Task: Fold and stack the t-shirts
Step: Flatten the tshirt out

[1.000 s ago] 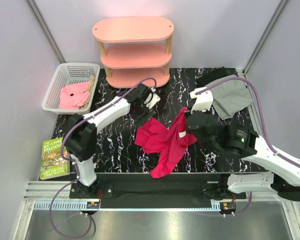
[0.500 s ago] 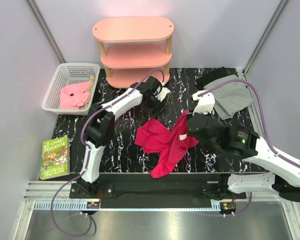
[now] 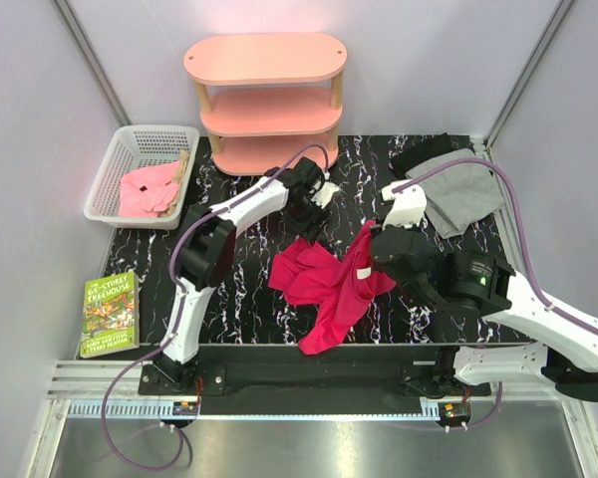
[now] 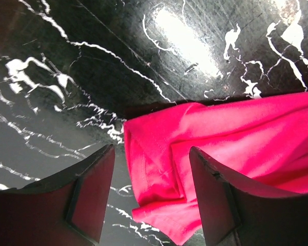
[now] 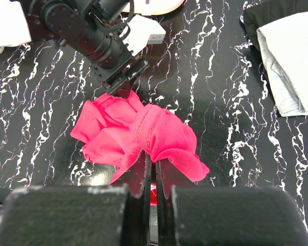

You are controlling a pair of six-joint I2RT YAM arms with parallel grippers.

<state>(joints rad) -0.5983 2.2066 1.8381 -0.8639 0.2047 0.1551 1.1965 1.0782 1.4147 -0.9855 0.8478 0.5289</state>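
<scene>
one crumpled crimson t-shirt (image 3: 322, 282) on glossy black marbled table (image 3: 249, 304)

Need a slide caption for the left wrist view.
Open left hand poised over a crumpled edge of the red t-shirt on the black marbled table.

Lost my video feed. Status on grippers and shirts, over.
Left gripper open, over red shirt far edge. Right gripper shut on red shirt, bunch lifted. Grey shirt far right, untouched. Nothing blocking.
</scene>
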